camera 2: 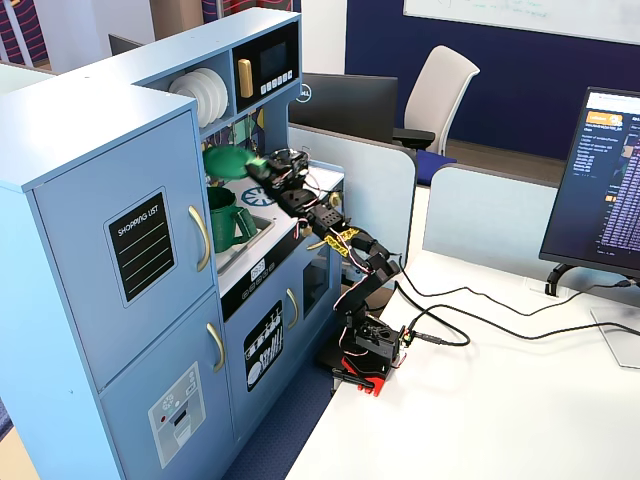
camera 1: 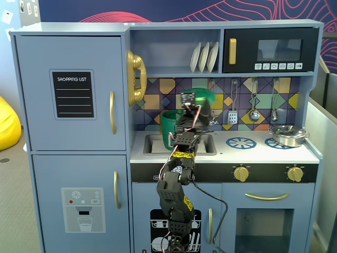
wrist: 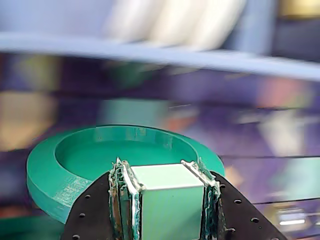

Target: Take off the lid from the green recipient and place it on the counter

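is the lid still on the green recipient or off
Off. The tool grips the lid by its handle, lifted clear above the open green recipient.

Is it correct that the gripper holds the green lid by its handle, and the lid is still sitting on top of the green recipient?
Not quite. The gripper does grip the lid by its handle, but the lid is lifted clear of the green recipient, held tilted in the air above it. The fixed view from the side shows the gap.
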